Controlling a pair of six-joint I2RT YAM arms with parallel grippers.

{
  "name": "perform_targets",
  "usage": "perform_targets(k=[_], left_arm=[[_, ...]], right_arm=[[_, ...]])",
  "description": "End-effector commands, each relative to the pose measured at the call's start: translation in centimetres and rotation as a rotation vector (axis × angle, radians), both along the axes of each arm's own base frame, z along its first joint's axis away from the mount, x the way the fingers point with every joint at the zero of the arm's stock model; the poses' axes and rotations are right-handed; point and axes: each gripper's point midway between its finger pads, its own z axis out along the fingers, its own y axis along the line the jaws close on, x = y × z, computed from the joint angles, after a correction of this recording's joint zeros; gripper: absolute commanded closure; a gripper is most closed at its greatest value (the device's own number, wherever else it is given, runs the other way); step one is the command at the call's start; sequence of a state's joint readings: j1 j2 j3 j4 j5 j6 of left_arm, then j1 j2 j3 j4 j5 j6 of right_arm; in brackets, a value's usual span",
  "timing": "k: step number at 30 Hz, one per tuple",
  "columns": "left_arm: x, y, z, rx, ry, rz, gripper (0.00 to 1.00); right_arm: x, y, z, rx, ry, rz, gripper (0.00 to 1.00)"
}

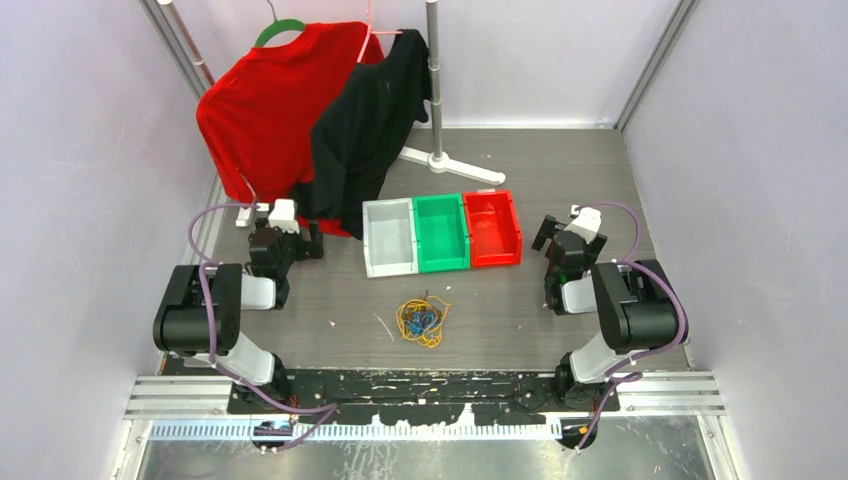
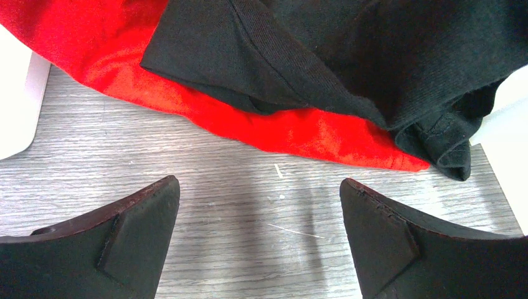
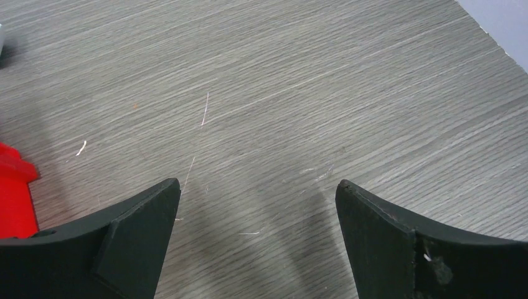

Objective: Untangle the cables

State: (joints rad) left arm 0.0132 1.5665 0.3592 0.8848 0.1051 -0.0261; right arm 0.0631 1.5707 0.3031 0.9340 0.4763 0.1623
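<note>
The cables [image 1: 423, 320] lie as one tangled bunch of yellow-orange, blue and dark wires on the table's near middle, in front of the bins. My left gripper [image 1: 300, 240] hovers far to their upper left, by the hanging clothes, open and empty [image 2: 259, 187]. Over at the right, beside the red bin, my right gripper [image 1: 552, 232] is also open with nothing between its fingers [image 3: 258, 185]. Neither wrist view shows the cables.
Grey [image 1: 389, 236], green [image 1: 441, 232] and red [image 1: 492, 228] bins sit side by side behind the cables. A red shirt [image 1: 262, 110] and a black shirt [image 1: 370, 110] hang from a rack [image 1: 436, 90] at the back left, their hems reaching the table [image 2: 299, 128].
</note>
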Motion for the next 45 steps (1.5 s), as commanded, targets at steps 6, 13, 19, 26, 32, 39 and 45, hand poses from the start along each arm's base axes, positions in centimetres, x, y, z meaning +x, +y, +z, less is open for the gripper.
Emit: perform_targets(k=[6,13,19,26,32,39,45], left_arm=[[0.8,0.1,1.8,0.001,-0.063,0.008,0.01],[0.8,0.0,1.7,0.001,-0.062,0.007,0.01],[0.7,0.0,1.8,-0.001,-0.066,0.003,0.01],[0.7,-0.5,3.4,0.004,-0.076,-0.027,0.01],[-0.4,-2.1,5.3,0.064,0.095,-0.187,0.01],[-3.6,-3.2,8.9,0.075,0.233,-0.296,0.01],[-8.1,-5.7,10.8,0.027,0.303,-0.467,0.01]], right_arm=[[1.4,-0.1,2.7,0.002,-0.094,-0.003,0.00],[1.5,-0.5,2.4,0.033,-0.076,-0.003,0.00],[0.4,-3.2,4.9,0.028,-0.097,-0.196,0.00],[-1.0,-2.6,10.2,0.147,-0.108,-0.231,0.00],[0.1,3.4,14.4,0.527,-0.166,-0.049,0.00],[-1.6,11.2,14.8,0.754,0.017,0.181,0.00],[-8.0,21.0,11.7,0.693,0.224,0.286,0.04]])
